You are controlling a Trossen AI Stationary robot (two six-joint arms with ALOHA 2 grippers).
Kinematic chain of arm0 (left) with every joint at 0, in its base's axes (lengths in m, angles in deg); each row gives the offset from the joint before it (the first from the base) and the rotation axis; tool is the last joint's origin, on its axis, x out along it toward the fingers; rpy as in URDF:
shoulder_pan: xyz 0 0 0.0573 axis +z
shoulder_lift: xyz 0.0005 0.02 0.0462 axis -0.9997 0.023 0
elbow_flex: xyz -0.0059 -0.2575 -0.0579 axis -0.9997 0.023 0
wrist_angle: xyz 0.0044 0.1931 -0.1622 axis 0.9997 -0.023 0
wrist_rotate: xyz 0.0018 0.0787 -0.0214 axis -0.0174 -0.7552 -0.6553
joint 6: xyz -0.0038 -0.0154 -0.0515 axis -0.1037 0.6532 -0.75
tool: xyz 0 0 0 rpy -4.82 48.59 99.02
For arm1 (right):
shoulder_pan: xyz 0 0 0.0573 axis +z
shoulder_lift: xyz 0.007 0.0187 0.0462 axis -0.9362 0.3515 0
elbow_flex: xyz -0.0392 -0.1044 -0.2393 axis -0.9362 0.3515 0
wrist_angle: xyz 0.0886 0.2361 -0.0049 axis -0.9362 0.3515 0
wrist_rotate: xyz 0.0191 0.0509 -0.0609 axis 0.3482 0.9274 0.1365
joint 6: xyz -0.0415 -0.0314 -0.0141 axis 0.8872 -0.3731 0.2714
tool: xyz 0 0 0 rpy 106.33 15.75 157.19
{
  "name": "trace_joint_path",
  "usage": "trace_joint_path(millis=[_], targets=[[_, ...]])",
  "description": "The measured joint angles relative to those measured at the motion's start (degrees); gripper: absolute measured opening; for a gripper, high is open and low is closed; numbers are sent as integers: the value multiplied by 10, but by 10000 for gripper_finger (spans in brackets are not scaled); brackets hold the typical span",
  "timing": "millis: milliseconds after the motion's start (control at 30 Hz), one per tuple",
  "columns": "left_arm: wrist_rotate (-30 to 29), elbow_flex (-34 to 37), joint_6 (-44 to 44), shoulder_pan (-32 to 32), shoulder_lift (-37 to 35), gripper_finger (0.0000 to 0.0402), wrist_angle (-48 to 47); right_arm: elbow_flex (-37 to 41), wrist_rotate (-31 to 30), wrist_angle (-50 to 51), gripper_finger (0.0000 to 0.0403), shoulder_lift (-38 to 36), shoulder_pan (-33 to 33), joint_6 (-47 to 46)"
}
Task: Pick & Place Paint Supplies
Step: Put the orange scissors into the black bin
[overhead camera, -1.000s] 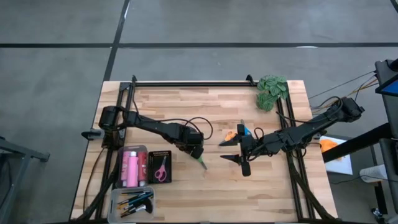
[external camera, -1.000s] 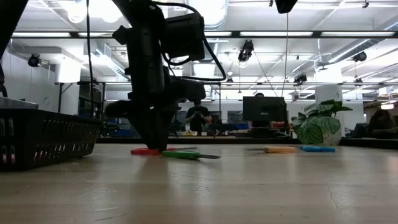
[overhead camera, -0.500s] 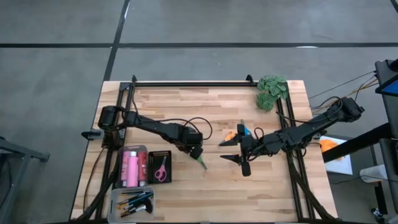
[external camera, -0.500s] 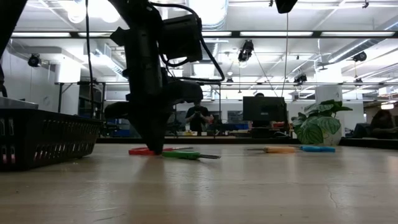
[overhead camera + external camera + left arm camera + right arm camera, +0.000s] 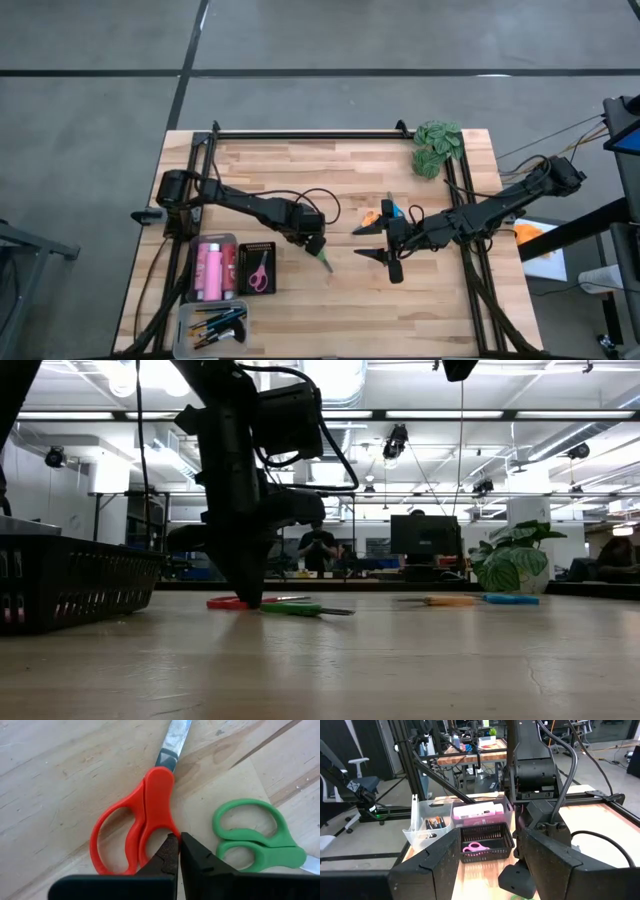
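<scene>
Bright, even overhead lighting; glaring ceiling strips in the low view; soft shadows.

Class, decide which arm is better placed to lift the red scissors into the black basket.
Left: its gripper is shut on the red scissors, near the black basket. The right gripper is farther away.

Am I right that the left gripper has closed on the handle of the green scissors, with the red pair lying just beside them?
Not quite: the colours are swapped. The left wrist view shows the left gripper shut at the handle of the red scissors, and it is the green scissors that lie just beside them, untouched.
</scene>
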Motion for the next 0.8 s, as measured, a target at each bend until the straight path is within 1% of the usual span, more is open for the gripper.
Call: trace_joint_path(millis=[233,500,633,800], targets=[[2,-1,0,0,-10,1,2,0,0,0,209,0,0,0],[4,-1,9,0,-40,0,-1,0,0,0,209,0,0,0],[4,-1,8,-1,-63,0,-14,0,0,0,209,0,0,0],[6,-1,-19,-7,-102,0,-34,0,0,0,209,0,0,0]])
